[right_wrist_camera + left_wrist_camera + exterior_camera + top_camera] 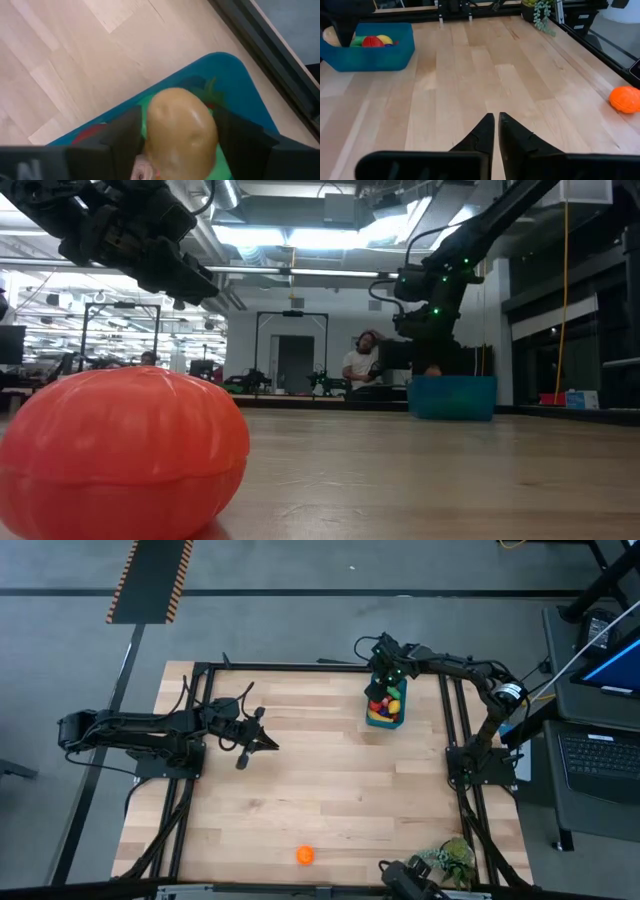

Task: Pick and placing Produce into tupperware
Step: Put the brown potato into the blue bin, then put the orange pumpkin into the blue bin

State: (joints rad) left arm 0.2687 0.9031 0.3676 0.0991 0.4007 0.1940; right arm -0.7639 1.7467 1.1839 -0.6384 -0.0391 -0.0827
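1. Counter [330, 790]: pale wooden planks inside a dark frame, lying almost bare, with both arms reaching over it from opposite sides.
2. Tupperware [385, 712]: blue tub sitting near the far edge on the right arm's side, already holding several pieces of produce, red, yellow and green among them.
3. Left gripper [268, 743]: hovering over open wood on its own side, fingers pressed together and carrying nothing.
4. Right gripper [177, 145]: hanging directly above the tub, its fingers standing either side of a tan potato-like piece [180, 132] and touching it; whether it is gripping or letting go is not clear.
5. Orange piece [305, 855]: lying alone near the front edge, well apart from the tub; by appearance the only produce left waiting on the wood.
6. Judgement: task is nearing completion, with the tan piece going in and the orange one remaining.
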